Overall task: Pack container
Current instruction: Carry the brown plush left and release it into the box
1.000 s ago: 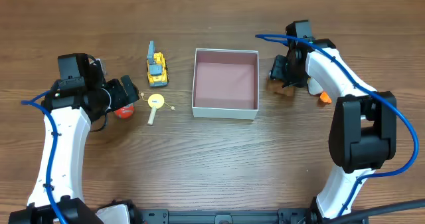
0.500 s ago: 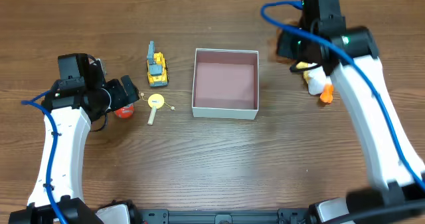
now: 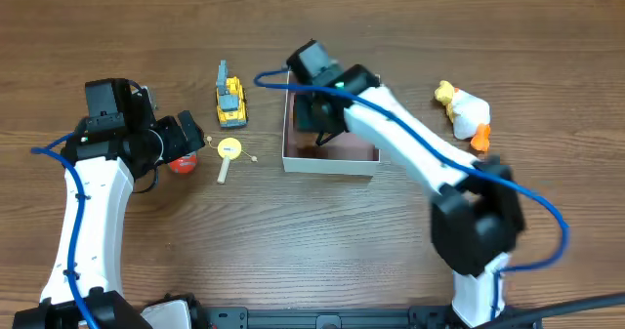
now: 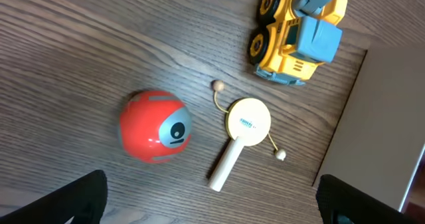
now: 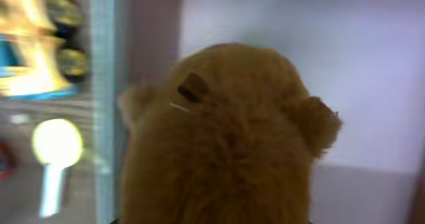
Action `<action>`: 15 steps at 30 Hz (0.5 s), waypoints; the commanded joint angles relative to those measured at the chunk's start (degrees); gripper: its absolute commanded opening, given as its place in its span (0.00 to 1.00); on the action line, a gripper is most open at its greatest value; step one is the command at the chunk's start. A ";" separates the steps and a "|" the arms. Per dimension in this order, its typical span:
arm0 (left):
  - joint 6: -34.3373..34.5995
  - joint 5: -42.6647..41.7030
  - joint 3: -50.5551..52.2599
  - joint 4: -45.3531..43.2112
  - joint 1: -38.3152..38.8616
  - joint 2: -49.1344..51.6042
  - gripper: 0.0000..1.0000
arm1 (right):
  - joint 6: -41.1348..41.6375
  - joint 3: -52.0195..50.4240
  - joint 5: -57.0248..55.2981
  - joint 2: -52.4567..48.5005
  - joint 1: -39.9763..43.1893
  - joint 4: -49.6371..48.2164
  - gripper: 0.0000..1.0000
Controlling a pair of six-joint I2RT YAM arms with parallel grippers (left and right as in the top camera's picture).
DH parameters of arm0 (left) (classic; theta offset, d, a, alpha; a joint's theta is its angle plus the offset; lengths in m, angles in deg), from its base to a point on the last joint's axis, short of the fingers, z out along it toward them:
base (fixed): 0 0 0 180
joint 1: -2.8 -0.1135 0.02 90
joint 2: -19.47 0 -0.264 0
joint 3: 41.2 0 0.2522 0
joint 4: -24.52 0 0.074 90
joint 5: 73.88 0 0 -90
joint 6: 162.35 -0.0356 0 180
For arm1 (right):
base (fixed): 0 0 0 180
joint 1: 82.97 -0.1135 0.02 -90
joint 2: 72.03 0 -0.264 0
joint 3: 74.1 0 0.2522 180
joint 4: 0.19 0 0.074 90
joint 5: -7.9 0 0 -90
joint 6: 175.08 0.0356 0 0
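Note:
The container (image 3: 330, 162) is a square shallow box with white walls and a pink inside, at the table's middle. My right gripper (image 3: 317, 124) reaches over its left part and is shut on a brown plush toy (image 5: 219, 144). The toy fills the right wrist view above the pink floor (image 5: 358, 71) and hides the fingers. My left gripper (image 3: 182, 142) is open and empty, hovering over a red ball (image 4: 156, 125). In the left wrist view its black fingertips (image 4: 80, 201) stand wide apart.
A yellow toy truck (image 3: 230, 100) and a yellow rattle drum (image 3: 229, 151) lie left of the container, and the red ball (image 3: 182, 163) lies further left. A white and yellow duck toy (image 3: 464, 114) lies to the right. The container's wall also shows in the left wrist view (image 4: 385, 117).
My right arm has swung from right of the container to over its left part, carrying the brown plush toy. The left arm has not moved.

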 commanded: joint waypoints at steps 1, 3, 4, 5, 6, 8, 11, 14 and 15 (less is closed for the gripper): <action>-1.11 -0.83 -1.29 -0.02 0.09 0.42 1.00 | 1.53 0.28 0.20 -1.60 -0.35 -1.11 0.47; -1.11 -0.83 -1.29 -0.02 0.09 0.42 1.00 | 0.87 0.28 0.20 -1.79 -0.33 -2.10 0.60; -1.11 -0.83 -1.29 -0.04 0.09 0.42 1.00 | -0.81 0.31 0.22 -1.70 -0.33 -3.28 0.63; -1.11 -0.83 -1.29 -0.02 0.09 0.42 1.00 | -2.78 0.42 0.20 -1.51 -0.33 -4.17 0.66; -1.11 -0.83 -1.29 -0.02 0.09 0.42 1.00 | -5.11 0.66 0.22 -1.18 -0.24 -4.74 0.71; -1.14 -0.83 -1.29 -0.02 0.09 0.42 1.00 | -8.07 1.25 0.22 -0.15 -0.11 -5.05 0.74; -1.14 -0.83 -1.29 -0.02 0.09 0.42 1.00 | -10.56 1.95 -0.76 2.58 -0.07 -5.29 0.78; -1.11 -0.83 -1.29 -0.02 0.09 0.42 1.00 | -10.54 2.08 -5.97 7.45 0.50 -4.79 0.84; -1.11 -0.83 -1.29 -0.02 0.09 0.42 1.00 | -10.54 2.08 -6.91 9.01 0.94 -4.37 0.85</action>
